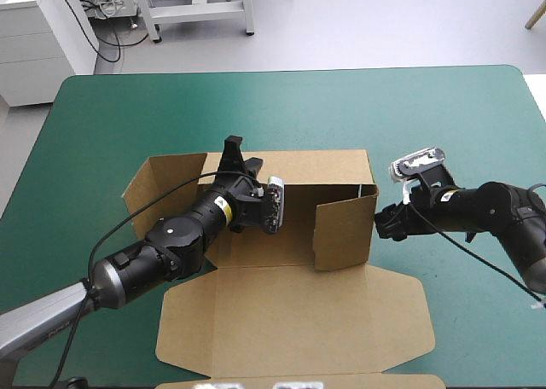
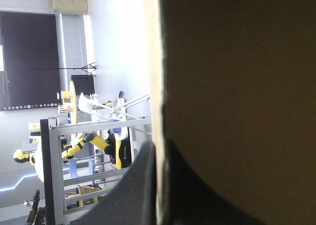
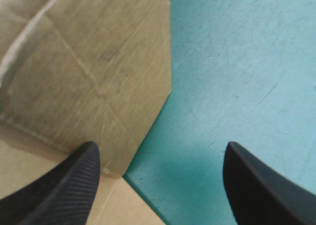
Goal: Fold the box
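Black fingers of the left gripper (image 1: pixel 241 157) are clamped on the raised rear wall of the brown cardboard box (image 1: pixel 290 312), which sits mid teal-green tabletop (image 1: pixel 102 116), its lid flat toward the near edge. At the box's right wall, the right gripper (image 1: pixel 388 224) has its fingers apart.

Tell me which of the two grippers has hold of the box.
The left gripper: it is shut on the raised far wall of the box. The right gripper stands open at the box's right end, gripping nothing.
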{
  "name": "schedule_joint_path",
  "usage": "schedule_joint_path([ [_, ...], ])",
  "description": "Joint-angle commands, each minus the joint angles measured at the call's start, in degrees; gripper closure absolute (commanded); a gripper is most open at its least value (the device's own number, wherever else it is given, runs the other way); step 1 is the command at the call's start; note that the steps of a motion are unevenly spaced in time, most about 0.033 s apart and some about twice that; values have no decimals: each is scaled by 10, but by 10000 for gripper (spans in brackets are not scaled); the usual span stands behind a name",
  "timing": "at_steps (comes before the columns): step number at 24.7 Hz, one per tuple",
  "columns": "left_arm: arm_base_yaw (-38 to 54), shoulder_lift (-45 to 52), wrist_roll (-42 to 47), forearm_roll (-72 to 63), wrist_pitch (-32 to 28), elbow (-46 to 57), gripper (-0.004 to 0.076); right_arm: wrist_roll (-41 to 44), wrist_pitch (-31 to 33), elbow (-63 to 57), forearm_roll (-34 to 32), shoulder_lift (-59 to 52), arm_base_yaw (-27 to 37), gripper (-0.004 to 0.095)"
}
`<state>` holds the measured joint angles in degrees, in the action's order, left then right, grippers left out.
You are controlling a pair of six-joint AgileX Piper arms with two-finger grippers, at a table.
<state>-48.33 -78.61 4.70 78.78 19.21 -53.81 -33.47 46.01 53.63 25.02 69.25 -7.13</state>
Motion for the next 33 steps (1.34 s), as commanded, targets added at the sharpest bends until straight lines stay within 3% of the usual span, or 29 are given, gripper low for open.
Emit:
schedule_joint_path([
  [1, -3, 16, 6, 12, -8, -13, 731, -26, 28, 15, 31, -16, 4, 263],
  [5, -3, 16, 6, 10, -8, -13, 731, -46, 51, 15, 43, -16, 4, 263],
  [9, -3, 16, 6, 10, -8, -13, 731, -123, 23, 12, 126, -15, -5, 262],
  [11, -3, 16, 6, 10, -8, -13, 731, -132, -5, 12, 137, -15, -26, 262],
  [23, -3, 16, 6, 10, -18, -13, 731, -112, -97, 12, 87, -14, -94, 271],
  [25, -3, 16, 6, 10, -25, -13, 731, -99, -102, 12, 76, -14, -95, 331],
  [28, -3, 16, 6, 10, -34, -13, 731, -99, -100, 12, 70, -14, -95, 496],
  [33, -3, 16, 6, 10, -38, -13, 731, -99, -69, 12, 71, -14, -95, 836],
])
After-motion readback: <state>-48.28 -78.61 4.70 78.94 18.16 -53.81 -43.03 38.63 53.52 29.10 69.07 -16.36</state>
